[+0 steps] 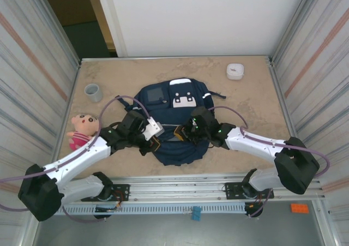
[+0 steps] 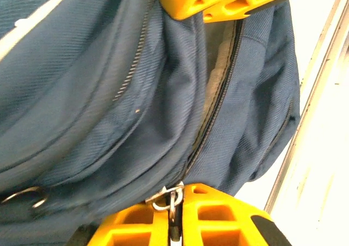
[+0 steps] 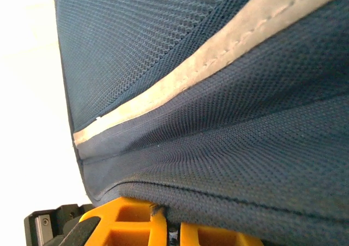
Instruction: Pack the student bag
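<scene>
The student bag (image 1: 173, 107), a navy backpack with white-grey patches, lies flat in the middle of the table. My left gripper (image 1: 155, 143) rests on its lower left part. In the left wrist view this gripper (image 2: 178, 203) is shut on the metal zipper pull (image 2: 165, 198), and the zip (image 2: 218, 88) above it gapes slightly. My right gripper (image 1: 188, 130) sits on the bag's lower middle. Seen from the right wrist, that gripper (image 3: 173, 228) is shut on a fold of the bag's fabric below the pale stripe (image 3: 207, 66). Its orange fingers (image 2: 229, 0) also show at the top of the left wrist view.
A plush doll (image 1: 82, 129) lies at the left of the table. A grey cup (image 1: 93, 92) stands at the back left, and a small white container (image 1: 235, 71) at the back right. Corrugated walls enclose both sides, and a metal rail runs along the near edge.
</scene>
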